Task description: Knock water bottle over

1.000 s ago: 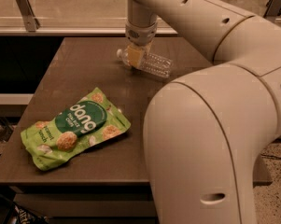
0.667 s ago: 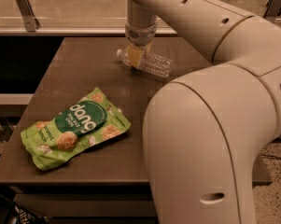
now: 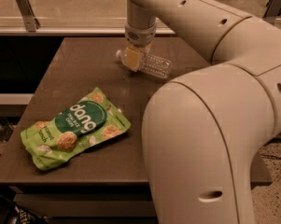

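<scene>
A dark brown tabletop (image 3: 79, 73) fills the middle of the frame. The water bottle (image 3: 155, 67) is in the upper centre, lying on its side rather than standing. Its long axis runs across the frame, with the white cap pointing to the upper left and the clear ribbed body stretching to the lower right.

The gripper (image 3: 133, 59) comes straight down from the top of the frame on the pale robot arm (image 3: 200, 22). It sits over the bottle's neck end, just right of the cap, touching or very nearly touching it. Most of the bottle's body shows to the right of the gripper. The gripper is spread, but whether it holds the bottle cannot be told.

A green snack bag (image 3: 77, 127) lies flat at the lower left, well apart from the bottle. Judging by how the bottle lies, the knock looks done.
</scene>
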You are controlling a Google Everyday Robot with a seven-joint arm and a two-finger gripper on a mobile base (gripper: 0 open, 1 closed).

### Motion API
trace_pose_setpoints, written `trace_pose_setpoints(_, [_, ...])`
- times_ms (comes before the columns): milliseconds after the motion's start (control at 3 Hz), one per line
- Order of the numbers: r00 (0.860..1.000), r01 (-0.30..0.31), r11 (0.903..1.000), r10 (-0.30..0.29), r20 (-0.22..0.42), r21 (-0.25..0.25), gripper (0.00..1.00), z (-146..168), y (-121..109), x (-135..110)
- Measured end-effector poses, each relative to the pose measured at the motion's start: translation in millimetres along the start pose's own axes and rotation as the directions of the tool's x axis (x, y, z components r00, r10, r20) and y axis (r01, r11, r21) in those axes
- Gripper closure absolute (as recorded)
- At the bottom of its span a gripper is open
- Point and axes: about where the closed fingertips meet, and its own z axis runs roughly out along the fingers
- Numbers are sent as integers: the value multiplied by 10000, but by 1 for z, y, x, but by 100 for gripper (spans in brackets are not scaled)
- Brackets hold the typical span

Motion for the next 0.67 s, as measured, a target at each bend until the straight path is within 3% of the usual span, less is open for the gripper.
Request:
trace_pose_setpoints(333, [10000, 8, 10000, -8, -19, -16, 0, 3, 0, 0])
trace_pose_setpoints(667, [10000, 8, 10000, -8, -20, -17, 0, 3, 0, 0])
